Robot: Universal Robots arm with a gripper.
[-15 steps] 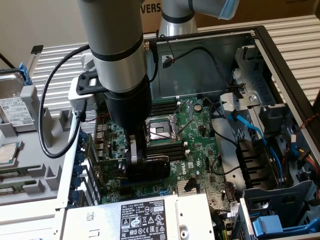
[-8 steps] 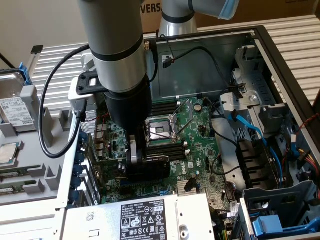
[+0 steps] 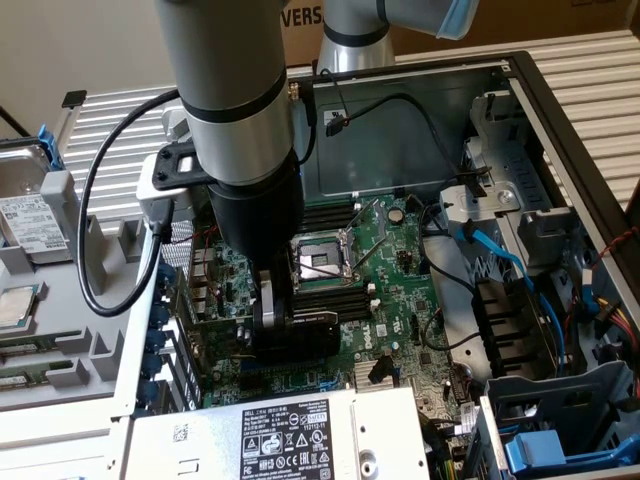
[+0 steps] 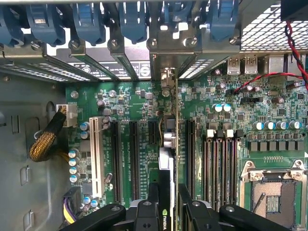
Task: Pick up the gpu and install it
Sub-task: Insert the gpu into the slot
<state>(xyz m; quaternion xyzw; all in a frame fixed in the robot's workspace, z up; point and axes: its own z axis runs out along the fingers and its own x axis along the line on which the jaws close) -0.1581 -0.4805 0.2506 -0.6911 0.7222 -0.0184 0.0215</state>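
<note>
The gpu (image 3: 308,336), a black-shrouded card, stands on edge low over the green motherboard (image 3: 395,250) inside the open computer case. My gripper (image 3: 272,312) is shut on it from above. In the wrist view the gpu (image 4: 166,166) is seen edge-on between my two black fingers (image 4: 153,204), with its silver end bracket (image 4: 166,72) reaching the rear slot openings. It lines up with the row of black expansion slots (image 4: 117,159). Whether its edge sits in a slot I cannot tell.
The CPU socket (image 3: 320,262) lies just beyond the card. Blue retention clips (image 4: 132,19) line the rear wall. A power supply (image 3: 290,440) sits in front, blue cables (image 3: 500,262) and drive bays on the exterior view's right, and a hard drive (image 3: 30,220) outside on the exterior view's left.
</note>
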